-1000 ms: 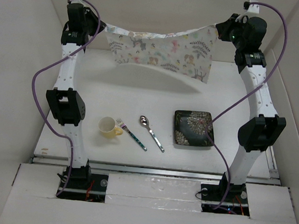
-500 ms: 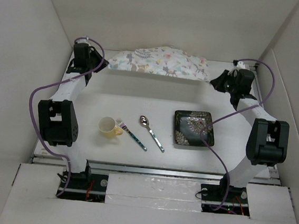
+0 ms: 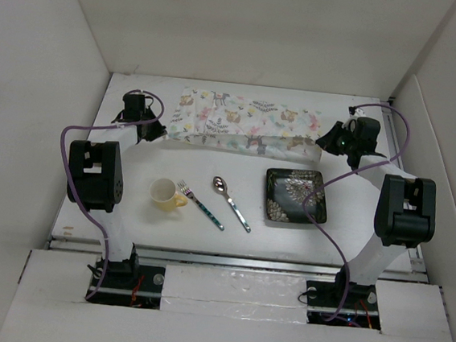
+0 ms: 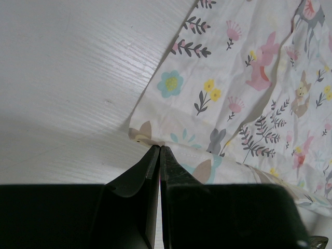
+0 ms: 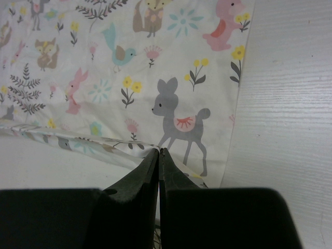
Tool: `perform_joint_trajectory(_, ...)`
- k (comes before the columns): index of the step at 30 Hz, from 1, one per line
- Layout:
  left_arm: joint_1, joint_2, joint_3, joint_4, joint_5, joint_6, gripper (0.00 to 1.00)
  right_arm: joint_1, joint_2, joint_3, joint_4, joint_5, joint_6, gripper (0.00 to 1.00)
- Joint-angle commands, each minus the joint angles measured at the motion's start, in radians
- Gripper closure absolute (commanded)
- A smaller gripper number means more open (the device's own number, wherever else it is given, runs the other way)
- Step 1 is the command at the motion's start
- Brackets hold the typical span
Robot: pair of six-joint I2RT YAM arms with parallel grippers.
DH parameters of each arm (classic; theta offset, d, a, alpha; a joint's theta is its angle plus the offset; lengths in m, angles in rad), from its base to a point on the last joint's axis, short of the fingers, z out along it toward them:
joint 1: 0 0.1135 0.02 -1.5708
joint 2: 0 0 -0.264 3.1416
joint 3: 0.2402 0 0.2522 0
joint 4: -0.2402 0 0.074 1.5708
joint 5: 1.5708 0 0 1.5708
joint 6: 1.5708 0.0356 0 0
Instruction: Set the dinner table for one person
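A second ago the floral-printed cloth placemat [image 3: 245, 122] hung high; now it lies spread across the far part of the wide white rectangular surface [image 3: 139, 211]. The left pincer [image 3: 161, 131] has come down low and pinches the placemat's near-left corner. The right pincer [image 3: 322, 140] clamps the near-right corner. Both arms are folded.

White dinner table [image 3: 213, 157] carries placemat [image 3: 245, 120], cup [image 3: 164, 191], fork [image 3: 200, 205], spoon [image 3: 231, 203], plate [image 3: 294, 196]; near hem perhaps lifted.
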Motion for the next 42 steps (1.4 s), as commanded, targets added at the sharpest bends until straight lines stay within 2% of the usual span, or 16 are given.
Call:
perform_joint_trajectory(1, 0.005, -0.023, -0.017, -0.006, -0.047, 0.011, 0.99, -0.007, 0.008, 0.020, 0.004, 0.041, 0.006, 0.91)
perform_joint_trajectory(6, -0.015, -0.096, -0.051, 0.014, -0.025, -0.006, 0.99, -0.016, 0.013, 0.042, 0.009, 0.025, 0.019, 0.93)
perform_joint_trajectory(9, -0.024, -0.159, -0.046, 0.017, -0.005, -0.006, 1.00, -0.016, -0.009, 0.028, 0.048, -0.001, 0.027, 1.00)
perform_joint_trajectory(14, -0.035, -0.361, -0.056, 0.086, 0.002, -0.021, 1.00, -0.005, -0.228, -0.062, 0.125, 0.024, 0.033, 1.00)
perform_joint_trajectory(18, -0.035, -0.377, -0.010, 0.017, 0.030, 0.021, 0.98, 0.016, -0.303, -0.049, 0.070, 0.075, 0.004, 1.00)
perform_joint_trajectory(19, -0.035, -0.334, 0.001, -0.055, 0.076, 0.044, 0.86, 0.016, -0.294, -0.024, 0.049, 0.068, -0.005, 1.00)
perform_joint_trajectory(20, -0.035, -0.311, 0.016, -0.095, 0.093, 0.064, 0.56, 0.016, -0.268, -0.013, 0.030, 0.067, -0.014, 1.00)
perform_joint_trajectory(21, -0.035, -0.291, 0.007, -0.113, 0.122, 0.083, 0.45, 0.016, -0.253, -0.010, 0.027, 0.066, -0.017, 1.00)
perform_joint_trajectory(23, -0.035, -0.282, -0.073, -0.077, 0.153, 0.074, 0.30, 0.025, -0.233, -0.029, 0.049, 0.058, -0.014, 1.00)
perform_joint_trajectory(26, -0.065, -0.265, -0.092, -0.078, 0.153, 0.081, 0.29, 0.025, -0.216, -0.058, 0.088, 0.057, 0.001, 1.00)
perform_joint_trajectory(28, -0.160, -0.224, -0.057, -0.133, 0.034, 0.133, 0.28, 0.025, -0.214, -0.064, 0.101, 0.057, 0.006, 1.00)
perform_joint_trajectory(31, -0.230, -0.132, 0.035, -0.150, -0.018, 0.192, 0.28, 0.025, -0.207, -0.056, 0.098, 0.057, 0.000, 1.00)
perform_joint_trajectory(36, -0.230, -0.021, 0.125, -0.161, -0.152, 0.247, 0.30, 0.025, -0.202, -0.065, 0.104, 0.060, -0.002, 1.00)
perform_joint_trajectory(40, -0.230, 0.049, 0.170, -0.172, -0.160, 0.273, 0.40, 0.025, -0.195, -0.066, 0.110, 0.057, 0.001, 1.00)
perform_joint_trajectory(41, -0.230, 0.054, 0.182, -0.175, -0.174, 0.272, 0.45, 0.025, -0.193, -0.064, 0.110, 0.055, 0.001, 1.00)
perform_joint_trajectory(42, -0.230, 0.056, 0.182, -0.180, -0.239, 0.266, 0.47, 0.025, -0.190, -0.062, 0.110, 0.057, 0.001, 1.00)
